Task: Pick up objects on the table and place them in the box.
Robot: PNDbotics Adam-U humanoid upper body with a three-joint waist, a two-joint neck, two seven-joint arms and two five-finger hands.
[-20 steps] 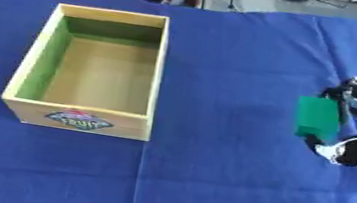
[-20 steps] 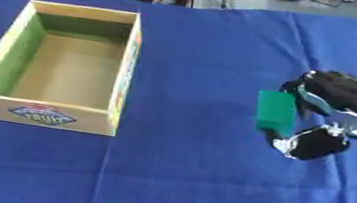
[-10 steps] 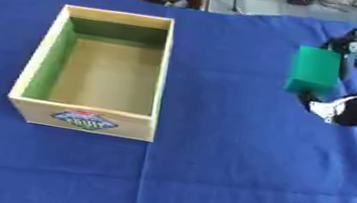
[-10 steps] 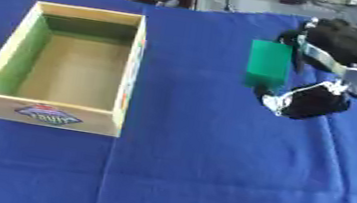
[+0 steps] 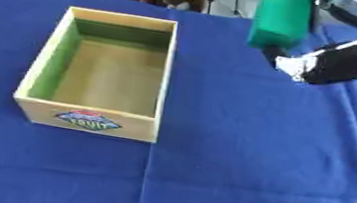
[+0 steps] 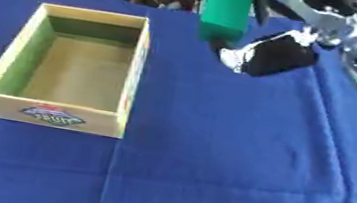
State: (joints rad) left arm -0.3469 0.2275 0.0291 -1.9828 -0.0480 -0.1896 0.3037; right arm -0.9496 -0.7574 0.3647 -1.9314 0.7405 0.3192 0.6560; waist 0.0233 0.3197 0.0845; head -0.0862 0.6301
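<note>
Nothing is in the wooden box yet; its floor is bare, and the one object I can see, a green block, is up in the air, not on the blue counter. Right robot hand is clamped on the block, raised well above the cloth, to the right of the box and beyond its far end, so carry-over and release are left. Left robot hand isn't visible.
</note>
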